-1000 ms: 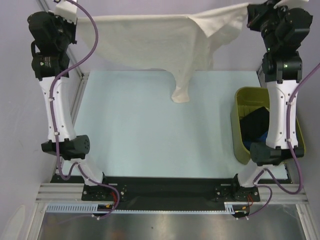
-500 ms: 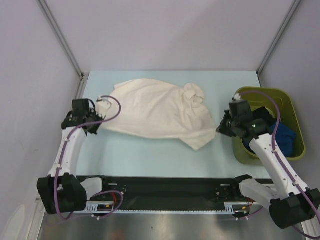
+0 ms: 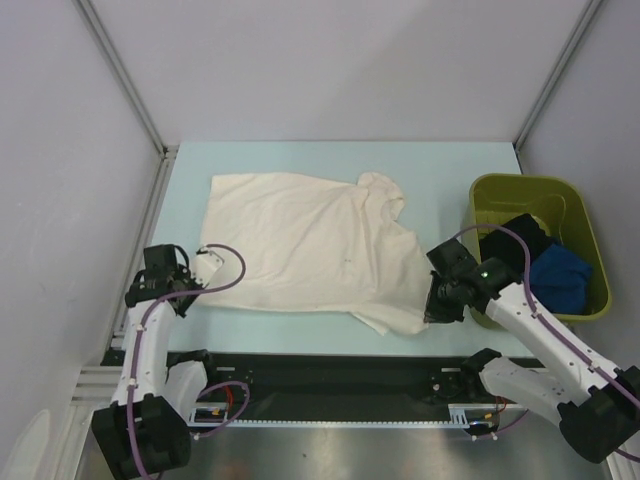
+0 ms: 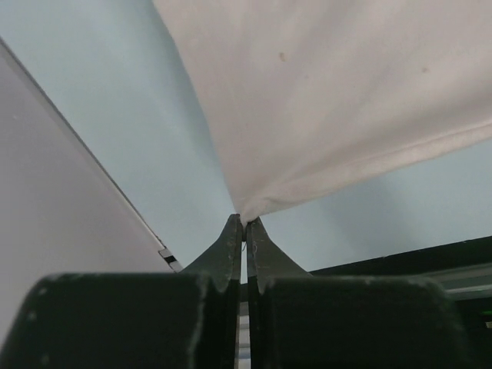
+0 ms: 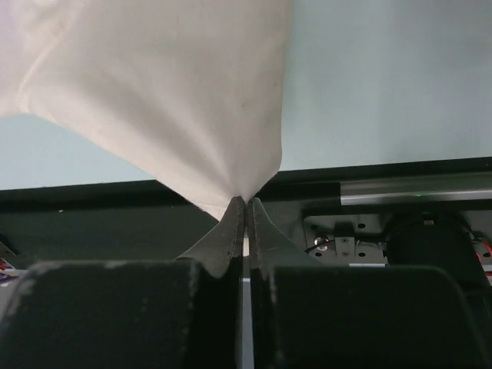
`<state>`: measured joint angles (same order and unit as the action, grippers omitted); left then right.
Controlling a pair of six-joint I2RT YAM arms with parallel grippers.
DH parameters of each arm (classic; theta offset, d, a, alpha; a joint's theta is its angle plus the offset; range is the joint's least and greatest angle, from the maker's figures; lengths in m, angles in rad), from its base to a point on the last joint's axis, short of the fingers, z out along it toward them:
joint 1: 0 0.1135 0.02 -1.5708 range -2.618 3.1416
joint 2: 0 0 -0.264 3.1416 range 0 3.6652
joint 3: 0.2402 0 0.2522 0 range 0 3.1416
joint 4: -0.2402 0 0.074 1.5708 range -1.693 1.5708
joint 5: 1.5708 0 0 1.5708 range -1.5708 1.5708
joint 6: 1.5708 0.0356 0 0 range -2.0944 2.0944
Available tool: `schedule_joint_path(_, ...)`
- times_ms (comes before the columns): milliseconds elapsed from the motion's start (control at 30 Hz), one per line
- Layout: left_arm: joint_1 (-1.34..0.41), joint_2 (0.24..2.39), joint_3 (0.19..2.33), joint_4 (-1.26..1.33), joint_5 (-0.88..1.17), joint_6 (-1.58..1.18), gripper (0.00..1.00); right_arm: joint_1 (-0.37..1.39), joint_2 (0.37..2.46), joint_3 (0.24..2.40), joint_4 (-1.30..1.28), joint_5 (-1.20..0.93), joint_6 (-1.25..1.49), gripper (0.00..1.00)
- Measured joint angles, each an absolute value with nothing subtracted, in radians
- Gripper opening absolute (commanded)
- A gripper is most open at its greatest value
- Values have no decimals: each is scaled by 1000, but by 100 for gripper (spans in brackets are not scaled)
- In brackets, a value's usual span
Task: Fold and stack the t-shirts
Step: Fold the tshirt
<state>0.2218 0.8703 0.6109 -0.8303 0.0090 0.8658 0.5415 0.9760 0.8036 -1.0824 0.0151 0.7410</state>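
A cream t-shirt [image 3: 305,245] lies spread on the pale blue table, its near edge close to the front. My left gripper [image 3: 198,277] is shut on its near left corner; the left wrist view shows the cloth [image 4: 330,100] pinched at my gripper [image 4: 244,223]. My right gripper [image 3: 428,312] is shut on the near right corner; the right wrist view shows the cloth [image 5: 169,92] pinched at my gripper [image 5: 246,201]. A black t-shirt [image 3: 510,240] and a bright blue t-shirt [image 3: 562,280] lie in the bin.
An olive-green bin [image 3: 520,188] stands at the right edge of the table. Grey walls with metal posts close off the left, back and right. A black base rail [image 3: 330,372] runs along the front edge.
Both arms came down from holding the cream t-shirt high at the back and drew it toward the front. The shirt went from hanging, to partly laid out, to spread flat on the table.
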Motion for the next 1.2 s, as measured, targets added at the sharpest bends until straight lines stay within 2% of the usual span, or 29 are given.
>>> schedule_joint_path(200,229,902,626,-785,9,899,0,498,1005,918,-1075,49,680,0)
schedule_joint_path(533,229,1316,937,-598,131,747,0,375,1504,1172,-686,90,399,0)
schedule_joint_path(767,229,1499,1021,-485,133,667,0,324,1812,1431,-506,62,252,0)
schedule_joint_path(933,229,1565,1042,-456,129,630,0,318,1948,1556,-502,64,200,0)
schedule_joint_path(1100,229,1617,1089,-426,125,593,1,296,1975,1608,-498,58,200,0)
schedule_joint_path(1133,229,1624,1095,-421,124,589,5,289,1976,1615,-498,52,200,4)
schedule_joint_path(1167,229,1634,1102,-416,124,582,33,285,1978,1622,-498,45,200,29)
schedule_joint_path(1200,229,1642,1107,-413,122,581,46,280,1982,1631,-501,41,206,40)
